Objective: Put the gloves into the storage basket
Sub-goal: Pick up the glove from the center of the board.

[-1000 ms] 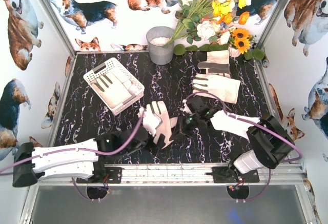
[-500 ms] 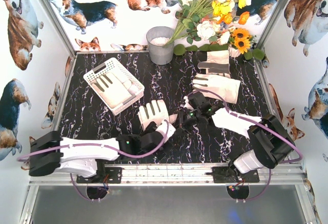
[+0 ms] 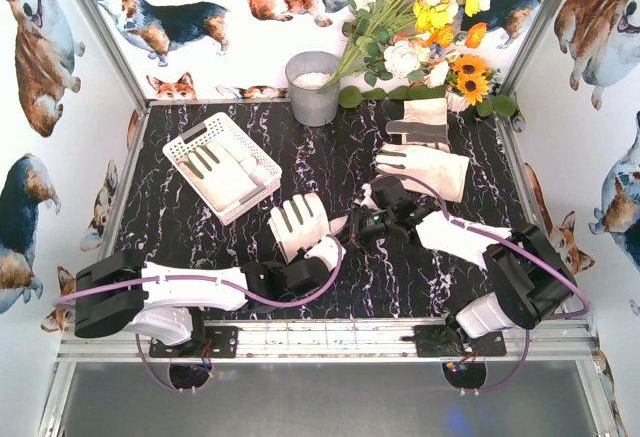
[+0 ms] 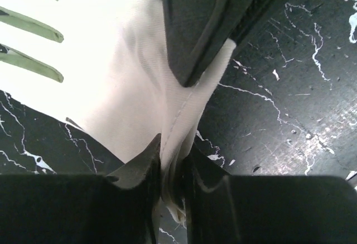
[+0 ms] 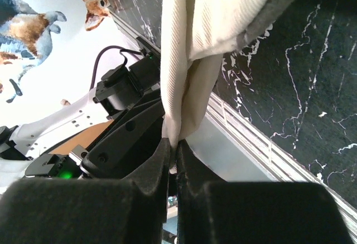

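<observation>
Table point(image 3: 180, 242) is carrying the storage basket point(image 3: 190, 138) at left rear, which is already holding gloves point(image 3: 222, 169) lying flat. Two more gloves point(image 3: 418, 122) point(image 3: 428, 169) are lying well apart from it at right rear, near the flowers point(image 3: 420, 17). The centre glove point(image 3: 298, 223) is lying between the two arms, its grey finger patches pointing rearward. The left fingers point(image 4: 136, 177) are closing tight on the glove's cuff edge, with cloth bunching between them. The right fingers point(image 5: 139, 171) are pinching shut on a fold of cream fabric, apparently the same glove's opposite edge. Judged from the wrinkling and draping, the glove is behaving as light, soft, limp cloth: not fragile and not slippery, but sagging wherever it is unsupported. The hemmed cuff is offering the thickest, surest bite. Held there, the finger end is still lying on the table, well clear of the basket's lattice rim.
</observation>
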